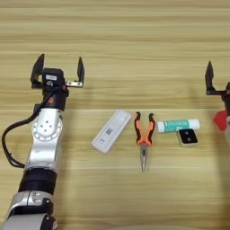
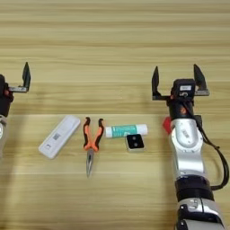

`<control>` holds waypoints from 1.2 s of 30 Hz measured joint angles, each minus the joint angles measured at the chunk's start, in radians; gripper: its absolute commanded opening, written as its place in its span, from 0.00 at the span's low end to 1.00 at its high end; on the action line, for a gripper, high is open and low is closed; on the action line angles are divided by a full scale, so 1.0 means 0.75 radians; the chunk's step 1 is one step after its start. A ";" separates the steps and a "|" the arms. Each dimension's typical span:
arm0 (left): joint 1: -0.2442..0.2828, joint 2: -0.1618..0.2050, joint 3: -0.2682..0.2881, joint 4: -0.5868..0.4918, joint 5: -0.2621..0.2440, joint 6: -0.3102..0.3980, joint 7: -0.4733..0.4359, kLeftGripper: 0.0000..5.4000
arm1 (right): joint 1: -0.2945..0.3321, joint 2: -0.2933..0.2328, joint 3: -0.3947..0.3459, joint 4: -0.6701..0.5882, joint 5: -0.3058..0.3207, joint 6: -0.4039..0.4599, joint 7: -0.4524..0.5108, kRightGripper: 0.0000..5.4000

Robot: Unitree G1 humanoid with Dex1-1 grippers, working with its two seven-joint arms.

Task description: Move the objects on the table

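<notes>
A row of objects lies across the middle of the table (image 1: 117, 36): a white flat device (image 1: 111, 130), orange-handled pliers (image 1: 144, 134), a green-white tube (image 1: 178, 125) and a small black-topped square block (image 1: 187, 137) just in front of the tube. A red cube (image 2: 167, 125) peeks out from behind my right arm, mostly hidden. My left gripper (image 1: 59, 70) stands open above bare wood, left of and beyond the device. My right gripper (image 2: 177, 79) is open too, right of and beyond the tube, holding nothing.
Both forearms (image 1: 42, 148) (image 2: 187, 152) reach in from the near edge at the far left and far right. Bare wood stretches beyond the grippers and in front of the row of objects.
</notes>
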 measured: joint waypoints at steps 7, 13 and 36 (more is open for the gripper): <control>0.000 0.000 0.000 0.016 0.001 -0.008 0.001 1.00 | -0.002 0.000 0.000 0.010 0.001 -0.002 0.000 1.00; 0.000 0.000 -0.001 0.016 0.001 -0.010 0.001 1.00 | -0.002 0.000 -0.001 0.010 0.002 -0.002 0.001 1.00; 0.000 -0.008 -0.016 0.014 0.012 -0.016 0.014 1.00 | 0.013 -0.033 -0.054 -0.115 0.219 0.145 0.176 1.00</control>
